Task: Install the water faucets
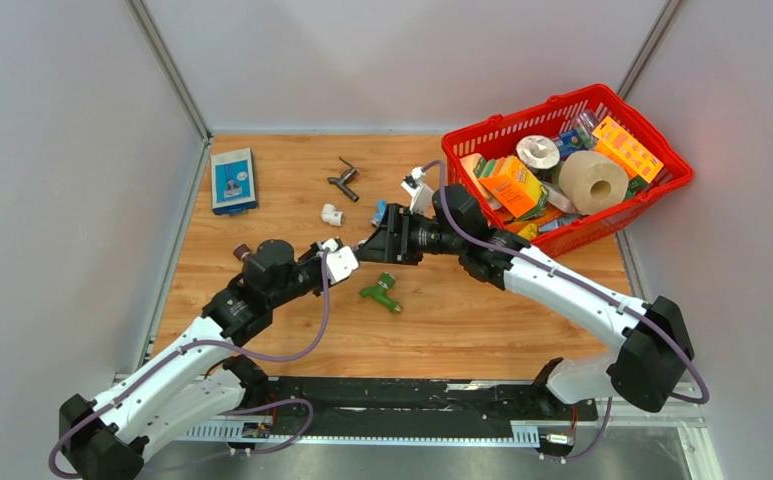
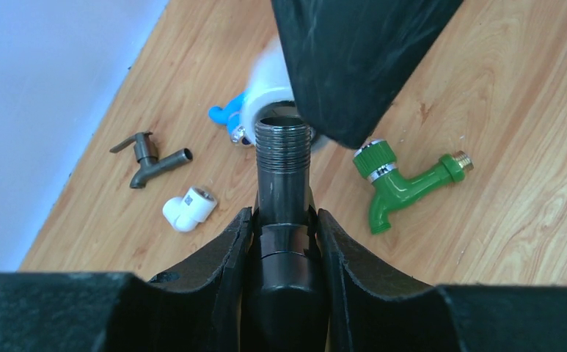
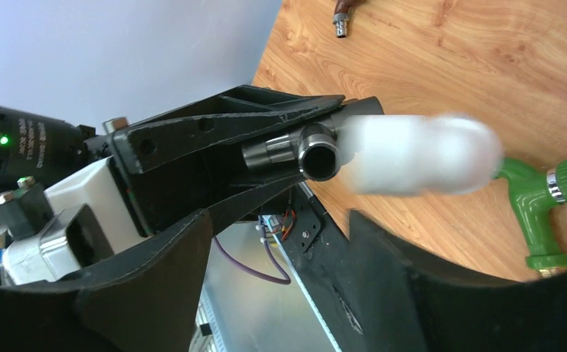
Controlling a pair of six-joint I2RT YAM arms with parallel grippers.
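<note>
table (image 1: pixel 442 335): wooden; carries everything below
basket (image 1: pixel 664 176): red; far right; filled with boxes and rolls
box (image 1: pixel 233 180): blue, flat; far left corner
left tool (image 2: pixel 284 216): clamped on the black faucet; over mid-table, facing the right tool tip to tip
right tool (image 3: pixel 280 220): fingers apart in its own wrist view; just right of the left tool (image 1: pixel 357 252)
black faucet (image 2: pixel 284 169): held off the table between the left fingers; threaded end pointing out past their tips, at the mouth of the fitting
green faucet (image 1: pixel 382 292): lying on the table just near of the two tools; apart from both
grey faucet (image 1: pixel 344 180): lying far of centre; side lever showing
blue faucet (image 2: pixel 225 114): only its blue handle shows, beyond the fitting
fitting (image 2: pixel 265 95): white, blurred; at the black faucet's thread, just past the right fingertips; cannot tell whether they touch it
elbow (image 1: pixel 332 214): white; on the table between the grey faucet and the tools
</note>
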